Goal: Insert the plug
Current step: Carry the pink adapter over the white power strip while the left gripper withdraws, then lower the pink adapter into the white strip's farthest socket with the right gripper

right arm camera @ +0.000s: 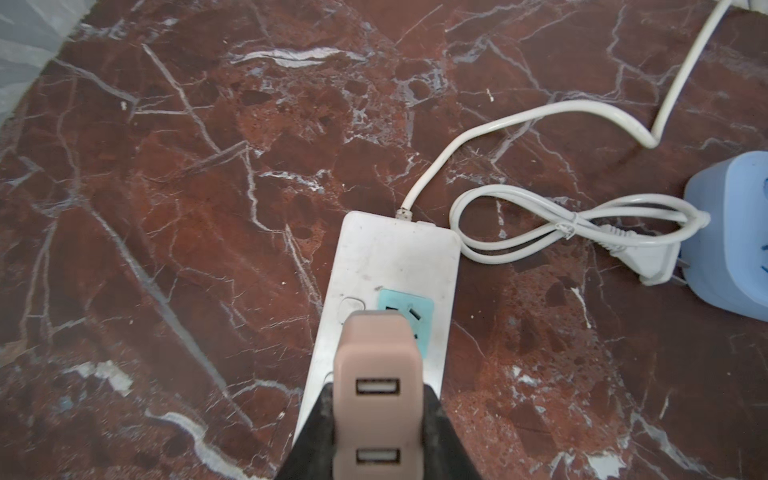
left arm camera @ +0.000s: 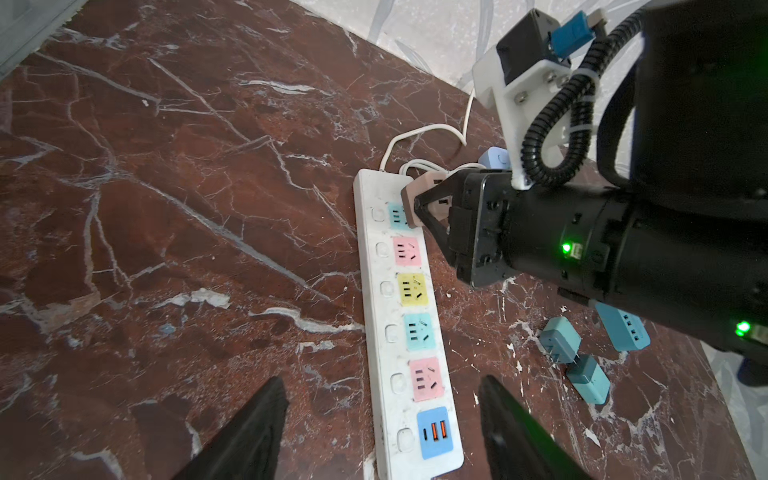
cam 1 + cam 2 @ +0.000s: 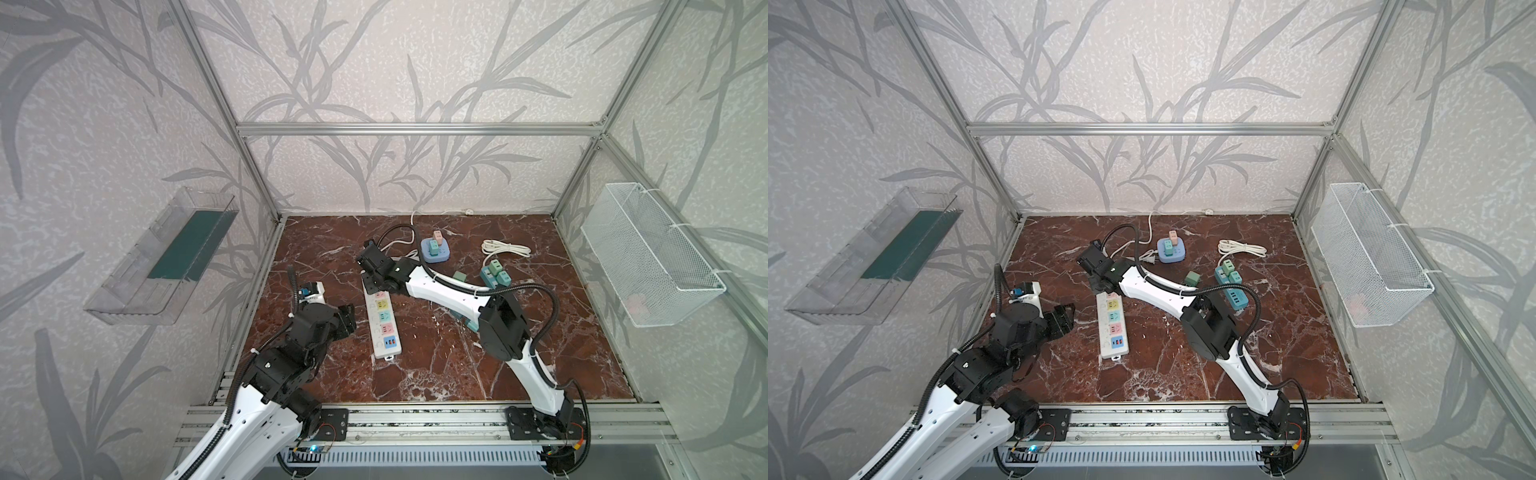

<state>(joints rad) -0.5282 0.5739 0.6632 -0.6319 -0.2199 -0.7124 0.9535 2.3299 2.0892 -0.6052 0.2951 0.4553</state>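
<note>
Near the USB end of the long white plastic power strip, the left gripper hangs with jaws apart, holding nothing. At the strip's far end, the right gripper is clamped on the dusty-pink blocky plastic USB plug, just over the teal end socket. Nothing braces the strip, so misaligned prongs could catch and push it sideways.

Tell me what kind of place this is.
Probably a robot training cell, not a home: an aluminium frame lined with wallpaper panels, two arms bolted to a rail, and a power strip as prop.
</note>
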